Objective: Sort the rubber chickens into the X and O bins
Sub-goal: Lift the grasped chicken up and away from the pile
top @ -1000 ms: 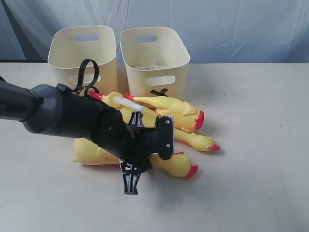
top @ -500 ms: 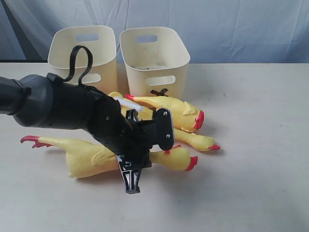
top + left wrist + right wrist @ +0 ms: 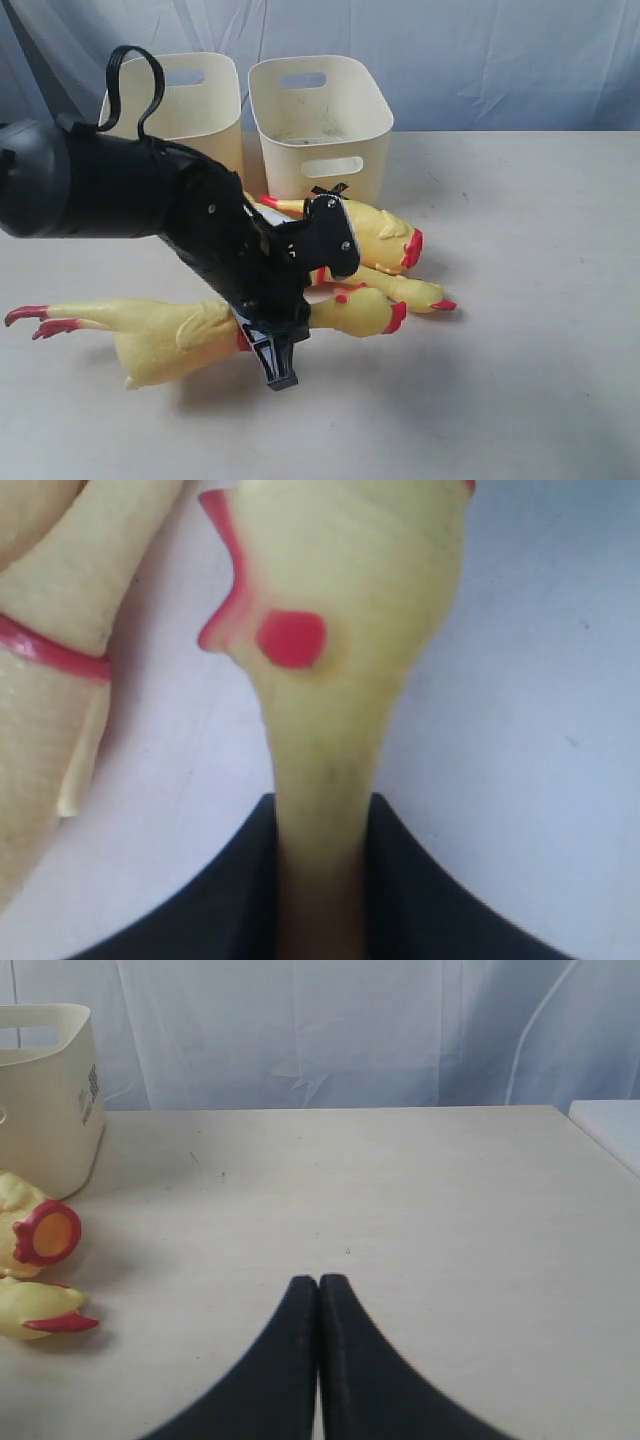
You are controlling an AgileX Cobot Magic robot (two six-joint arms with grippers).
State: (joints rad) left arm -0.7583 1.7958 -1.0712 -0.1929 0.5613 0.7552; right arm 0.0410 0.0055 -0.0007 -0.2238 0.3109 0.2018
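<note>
My left gripper [image 3: 320, 880] has its jaws pinching a rubber chicken [image 3: 165, 340] by the thin neck; in the left wrist view the two dark fingers [image 3: 230, 900] sit on either side of it, with the red-marked head just beyond them. From the exterior view this chicken stretches crosswise below the arm, red feet out to the left of the view, red beak to the right, and a shadow on the table [image 3: 520, 380] beneath it. A second chicken [image 3: 365, 228] and a third chicken [image 3: 405, 290] lie on the table just behind it, both with their red beaks toward the right, in front of the right-hand bin [image 3: 320, 110]. That bin carries a black mark low on its front that I read as an X; the left-hand bin [image 3: 175, 105] stands just beside it, its mark hidden behind my arm. My right gripper [image 3: 318, 1305] hangs over bare table, jaws pressed together
</note>
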